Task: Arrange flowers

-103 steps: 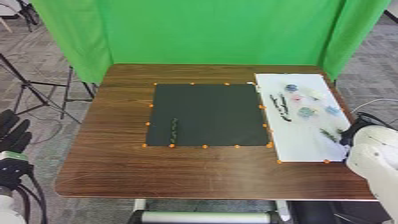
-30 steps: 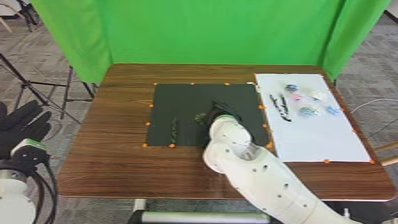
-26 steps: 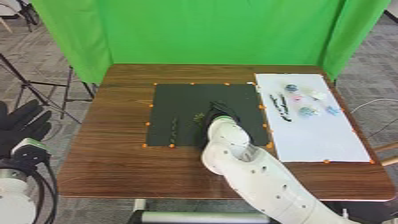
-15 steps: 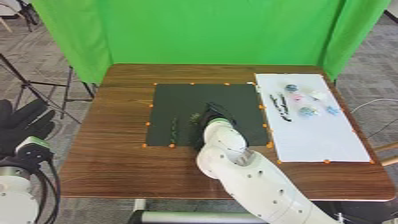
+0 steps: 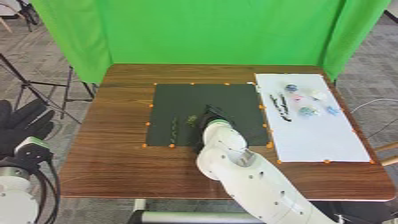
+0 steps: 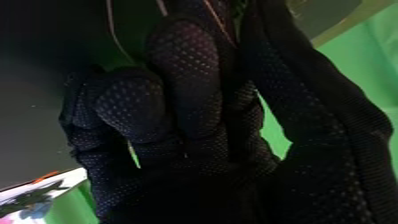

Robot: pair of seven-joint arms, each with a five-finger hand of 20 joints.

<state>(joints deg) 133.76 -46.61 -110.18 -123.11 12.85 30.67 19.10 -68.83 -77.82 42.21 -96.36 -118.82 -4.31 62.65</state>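
To judge by the thin stems (image 6: 117, 32) running in beside its curled fingers (image 6: 182, 57), clenched on the green sprig (image 5: 192, 120) with the right hand (image 5: 213, 116), though partly hidden by glove; just off to the left of that hand, low over the black mat (image 5: 200, 92); next, to be set down, probably, near the long leafy stem (image 5: 173, 131), farther left, with its long axis running near to far; much nearer the right arm (image 5: 253, 180), angled forward and inward from the near edge; open and apart, beyond the table's left side, with the left hand (image 5: 22, 125).
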